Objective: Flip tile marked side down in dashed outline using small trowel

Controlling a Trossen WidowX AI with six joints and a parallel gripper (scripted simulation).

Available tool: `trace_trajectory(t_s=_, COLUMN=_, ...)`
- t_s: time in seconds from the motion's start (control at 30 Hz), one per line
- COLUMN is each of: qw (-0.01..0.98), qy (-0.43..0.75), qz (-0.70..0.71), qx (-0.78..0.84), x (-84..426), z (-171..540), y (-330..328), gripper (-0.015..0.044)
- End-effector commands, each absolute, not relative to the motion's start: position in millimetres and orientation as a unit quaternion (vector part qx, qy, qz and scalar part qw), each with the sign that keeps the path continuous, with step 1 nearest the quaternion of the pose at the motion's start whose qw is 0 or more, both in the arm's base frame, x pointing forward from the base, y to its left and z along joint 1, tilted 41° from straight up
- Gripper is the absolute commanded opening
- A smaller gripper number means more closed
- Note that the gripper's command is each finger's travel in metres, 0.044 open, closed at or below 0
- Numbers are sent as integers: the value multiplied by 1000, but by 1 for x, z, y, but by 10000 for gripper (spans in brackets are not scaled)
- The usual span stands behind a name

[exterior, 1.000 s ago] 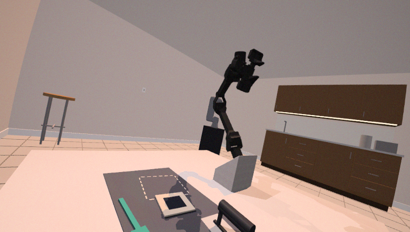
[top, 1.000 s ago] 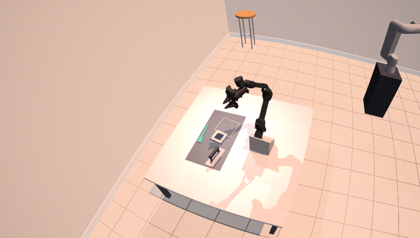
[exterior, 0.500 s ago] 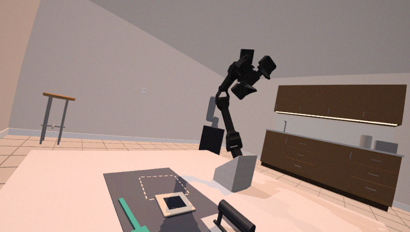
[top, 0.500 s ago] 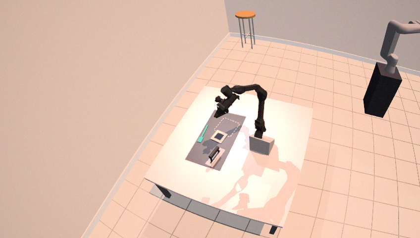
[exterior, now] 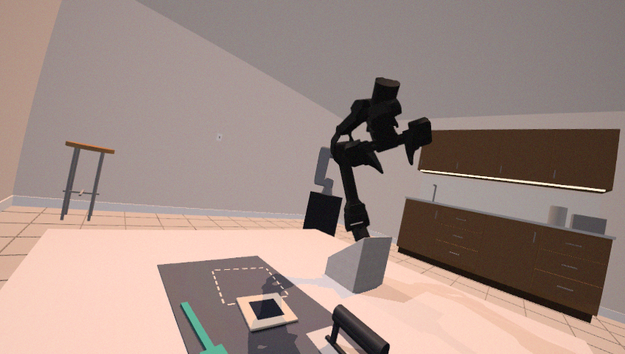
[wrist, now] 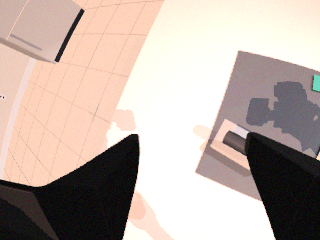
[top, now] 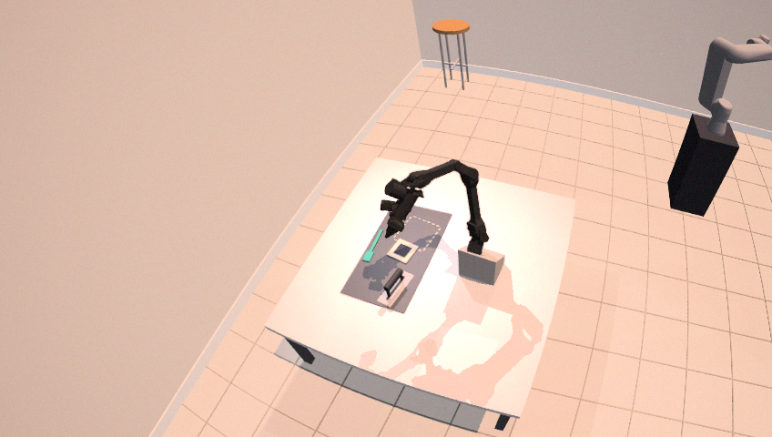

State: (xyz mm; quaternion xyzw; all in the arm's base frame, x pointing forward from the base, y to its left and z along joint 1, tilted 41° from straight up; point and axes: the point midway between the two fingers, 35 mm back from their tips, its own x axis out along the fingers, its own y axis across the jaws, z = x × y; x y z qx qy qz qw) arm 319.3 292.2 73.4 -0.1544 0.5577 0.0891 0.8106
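Note:
A cream tile [top: 402, 249] [exterior: 267, 308] lies flat on the grey mat [top: 351, 289] [exterior: 179, 280] [wrist: 250, 70], dark square up. It touches the near side of the dashed outline [exterior: 213, 270] and lies mostly outside it. A teal trowel-like tool [top: 374, 244] [exterior: 197, 327] with a thin handle and small blade lies flat on the mat beside the tile; its end shows in the wrist view [wrist: 316, 83]. A black-handled trowel [top: 393, 280] [exterior: 360, 329] [wrist: 235, 141] with a pale flat plate stands at the mat's near end. My gripper [exterior: 396, 168] [wrist: 194, 142] is open and empty, raised above the mat.
The arm's grey base block [top: 479, 268] [exterior: 372, 265] stands on the white table [top: 314, 292] to the right of the mat. The arm arches over from it. A stool [top: 451, 25] [exterior: 89, 147] and another arm on a black pedestal [top: 698, 167] stand away from the table.

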Motion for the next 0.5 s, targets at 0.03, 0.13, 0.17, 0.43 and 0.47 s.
trace_trajectory(t_s=0.03, qw=784, qy=575, qz=92, qx=-216, x=328, z=45, y=279, gripper=270)
trace_trajectory(t_s=0.13, qw=765, qy=589, qz=94, qx=-241, x=330, z=26, y=271, gripper=270)
trace_trajectory(t_s=0.17, qw=760, qy=593, qz=95, qx=-249, x=331, z=20, y=268, gripper=270)
trace_trajectory(t_s=0.43, qw=701, qy=621, qz=108, qx=-334, x=336, z=-21, y=242, gripper=270)
trace_trajectory(t_s=0.47, qw=692, qy=624, qz=111, qx=-347, x=337, z=-26, y=238, gripper=270)
